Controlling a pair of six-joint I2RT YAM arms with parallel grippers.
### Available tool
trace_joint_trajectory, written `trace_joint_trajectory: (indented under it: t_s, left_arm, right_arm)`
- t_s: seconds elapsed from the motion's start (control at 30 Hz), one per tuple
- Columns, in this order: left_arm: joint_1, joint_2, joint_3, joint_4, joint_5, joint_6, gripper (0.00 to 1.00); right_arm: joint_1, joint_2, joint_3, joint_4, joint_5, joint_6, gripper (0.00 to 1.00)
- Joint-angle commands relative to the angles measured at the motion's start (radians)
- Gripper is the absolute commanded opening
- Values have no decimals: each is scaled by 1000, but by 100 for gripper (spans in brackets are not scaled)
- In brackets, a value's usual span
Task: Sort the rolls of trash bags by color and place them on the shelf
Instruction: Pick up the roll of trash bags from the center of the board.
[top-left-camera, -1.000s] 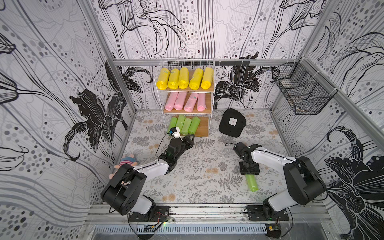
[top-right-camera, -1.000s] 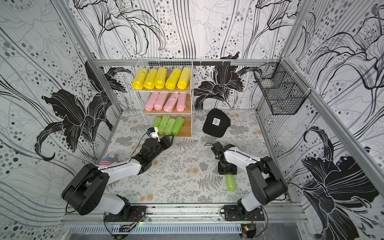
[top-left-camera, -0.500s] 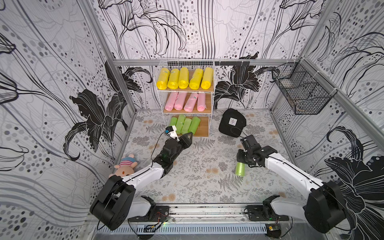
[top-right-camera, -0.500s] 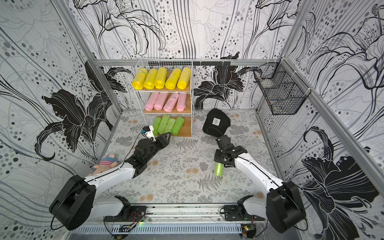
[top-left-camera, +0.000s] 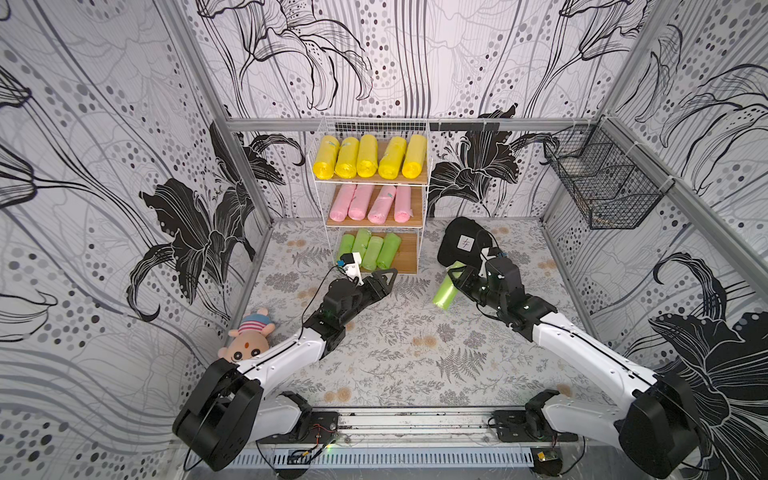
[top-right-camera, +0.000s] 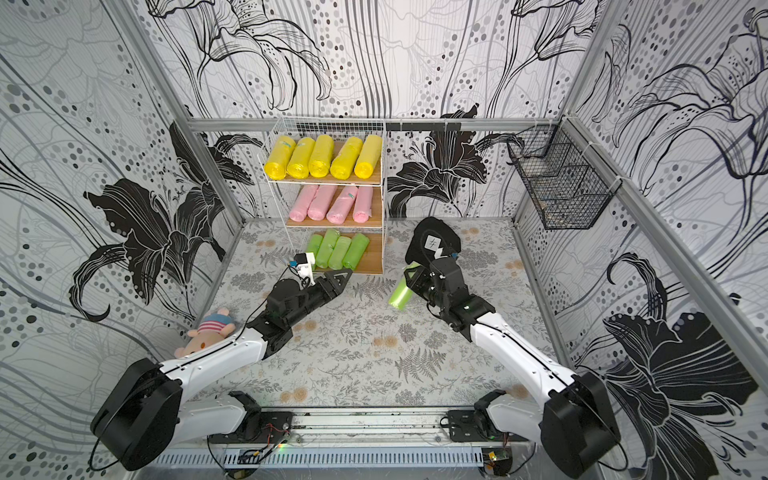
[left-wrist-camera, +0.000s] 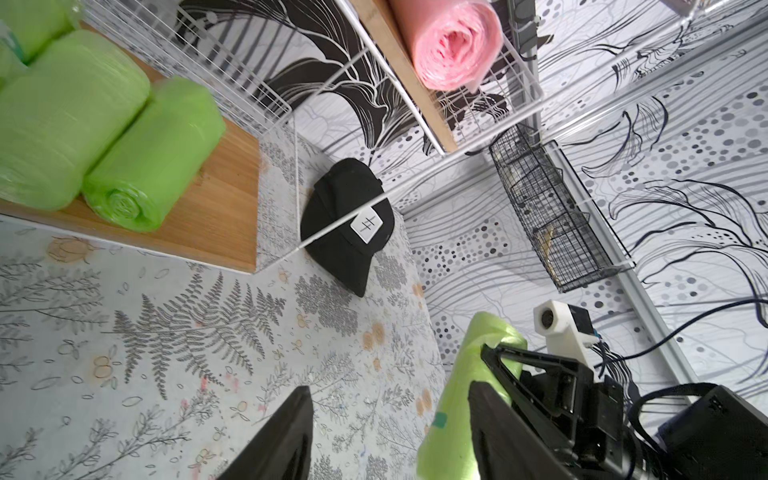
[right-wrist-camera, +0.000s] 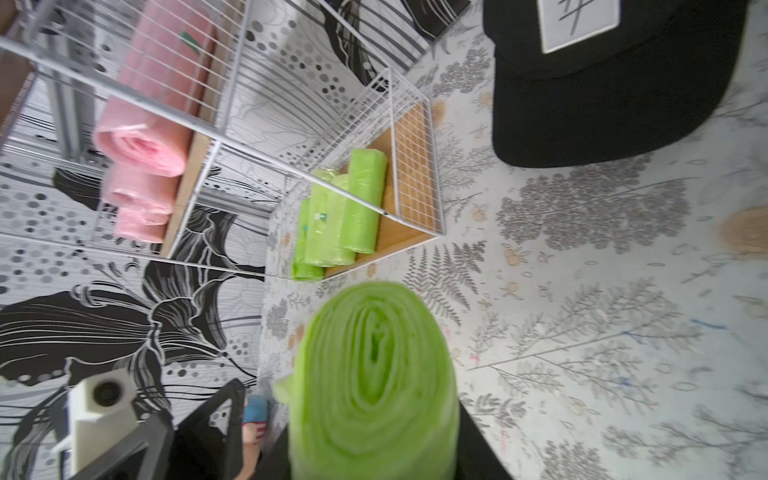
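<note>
Right gripper (top-left-camera: 459, 276) swung in from 5 o'clock, clamped on green roll (top-left-camera: 445, 291), held end-first to slot beside the greens on shelf (top-left-camera: 409, 257) at 10 o'clock; left gripper (top-left-camera: 384, 280) parted, empty.

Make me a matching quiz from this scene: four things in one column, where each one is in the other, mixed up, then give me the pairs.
Things
1. yellow rolls
2. pink rolls
3. black cap
4. lone green roll

Places
A. held in the right gripper
B. top board of the shelf
C. on the floor mat beside the shelf
D. middle board of the shelf

Pairs: 1-B, 2-D, 3-C, 4-A
</note>
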Motion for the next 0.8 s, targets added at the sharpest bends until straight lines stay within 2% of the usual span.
trace_joint_trajectory:
  t_s: [0.0, 0.27, 0.6, 0.77]
  left_arm:
    - [-28, -4, -4, 88, 48, -71, 64]
    - [-47, 33, -21, 258, 96, -221, 67]
    - [-51, -93, -11, 146, 39, -208, 72]
    - [-53, -100, -3, 137, 45, -248, 74]
  right_arm:
    - [31, -6, -12, 147, 53, 81, 41]
    - [98, 25, 16, 227, 116, 151, 40]
    - [125, 100, 56, 344, 110, 225, 39]
    - [128, 126, 66, 398, 108, 254, 39]
